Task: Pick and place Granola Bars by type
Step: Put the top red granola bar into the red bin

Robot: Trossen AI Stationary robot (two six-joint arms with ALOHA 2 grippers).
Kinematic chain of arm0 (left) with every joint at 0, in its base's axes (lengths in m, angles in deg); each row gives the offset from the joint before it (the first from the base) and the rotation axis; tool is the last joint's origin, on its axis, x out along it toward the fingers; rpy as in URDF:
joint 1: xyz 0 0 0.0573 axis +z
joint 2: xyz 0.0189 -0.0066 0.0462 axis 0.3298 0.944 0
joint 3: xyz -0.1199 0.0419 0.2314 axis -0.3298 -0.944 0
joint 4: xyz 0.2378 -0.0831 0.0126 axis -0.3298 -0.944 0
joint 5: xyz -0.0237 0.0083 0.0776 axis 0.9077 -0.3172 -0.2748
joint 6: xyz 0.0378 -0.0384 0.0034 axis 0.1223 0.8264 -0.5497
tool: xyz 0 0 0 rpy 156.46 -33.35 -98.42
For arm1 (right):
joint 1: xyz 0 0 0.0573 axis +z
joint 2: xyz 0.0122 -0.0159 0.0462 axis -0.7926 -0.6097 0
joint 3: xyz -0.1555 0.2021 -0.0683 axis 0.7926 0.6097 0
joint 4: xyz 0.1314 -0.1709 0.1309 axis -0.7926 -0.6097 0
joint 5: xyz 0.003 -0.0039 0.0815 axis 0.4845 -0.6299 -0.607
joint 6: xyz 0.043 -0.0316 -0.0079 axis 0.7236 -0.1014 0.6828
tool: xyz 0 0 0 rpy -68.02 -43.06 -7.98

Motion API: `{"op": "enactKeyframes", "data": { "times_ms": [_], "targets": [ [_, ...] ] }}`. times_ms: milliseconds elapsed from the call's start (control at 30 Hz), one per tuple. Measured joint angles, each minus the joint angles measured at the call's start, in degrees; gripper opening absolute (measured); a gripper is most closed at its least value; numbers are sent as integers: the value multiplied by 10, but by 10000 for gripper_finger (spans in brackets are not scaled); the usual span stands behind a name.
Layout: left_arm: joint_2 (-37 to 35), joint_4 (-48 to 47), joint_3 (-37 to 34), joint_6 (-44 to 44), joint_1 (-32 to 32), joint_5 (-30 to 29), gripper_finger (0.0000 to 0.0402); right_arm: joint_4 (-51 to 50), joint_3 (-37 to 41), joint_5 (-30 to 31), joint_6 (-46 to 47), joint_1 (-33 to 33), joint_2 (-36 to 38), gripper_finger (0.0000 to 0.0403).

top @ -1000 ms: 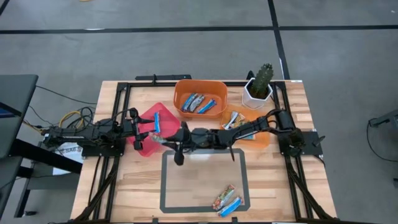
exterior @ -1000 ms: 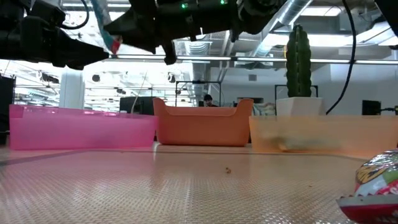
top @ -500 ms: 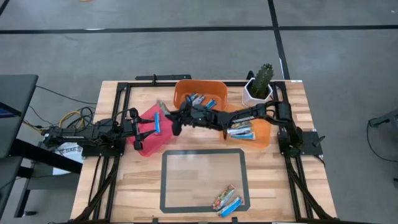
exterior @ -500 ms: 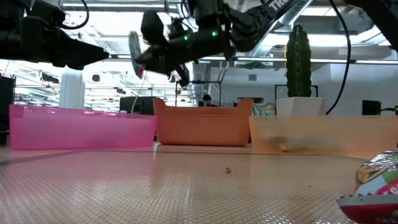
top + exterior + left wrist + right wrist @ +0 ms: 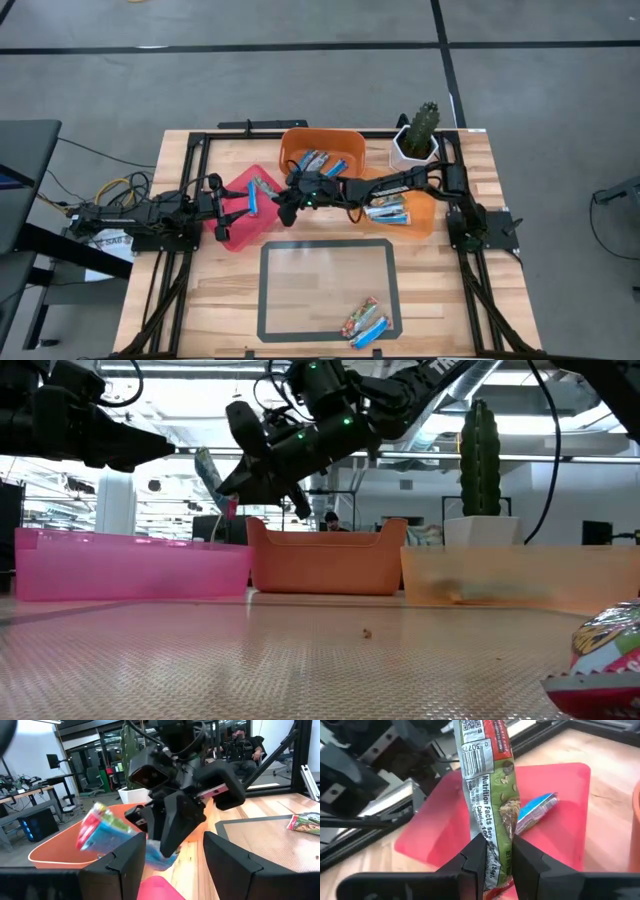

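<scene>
The wooden table (image 5: 220,300) carries three bins, a potted cactus (image 5: 418,137) and two loose bars (image 5: 364,323)

Just under my right fingers lies a pink bin (image 5: 238,213), at the desk's (image 5: 220,320) left part. Behind them stands an orange bin (image 5: 322,143), and beside it a potted cactus (image 5: 418,135) in a white pot. A dark rectangular frame (image 5: 327,290) is marked on the wood, near me.
</scene>
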State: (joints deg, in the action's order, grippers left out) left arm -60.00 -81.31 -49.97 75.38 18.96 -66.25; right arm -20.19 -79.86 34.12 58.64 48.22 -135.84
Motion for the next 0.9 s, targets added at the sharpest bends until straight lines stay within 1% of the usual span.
{"op": "enactKeyframes", "data": {
  "times_ms": [100, 233, 333, 467, 533, 633, 700, 800, 900],
  "targets": [
    [0, 0, 0, 0, 0, 0, 193, -48, -27, 3, -7, 0, -3, 65],
    [0, 0, 0, 0, 0, 0, 193, -75, -50, 28, -22, 1, -4, 65],
    [0, 0, 0, 0, 0, 0, 193, -101, -56, 32, -23, 0, -4, 65],
    [0, 0, 0, 0, 0, 0, 193, -111, -58, 33, -24, -1, -4, 65],
    [0, 0, 0, 0, 0, 0, 193, -109, -63, 34, -24, -1, -16, 65],
    [0, 0, 0, 0, 0, 0, 193, -121, -67, 12, -21, -5, -26, 65],
    [0, 0, 0, 0, 0, 0, 193, -99, -85, 11, -23, -4, -46, 65],
    [0, 0, 0, 0, 0, 0, 193, -122, -95, 3, -28, -6, -55, 65],
    [0, 0, 0, 0, 0, 2, 193, -101, -117, -4, -30, -6, -69, 65]
  ]
}}
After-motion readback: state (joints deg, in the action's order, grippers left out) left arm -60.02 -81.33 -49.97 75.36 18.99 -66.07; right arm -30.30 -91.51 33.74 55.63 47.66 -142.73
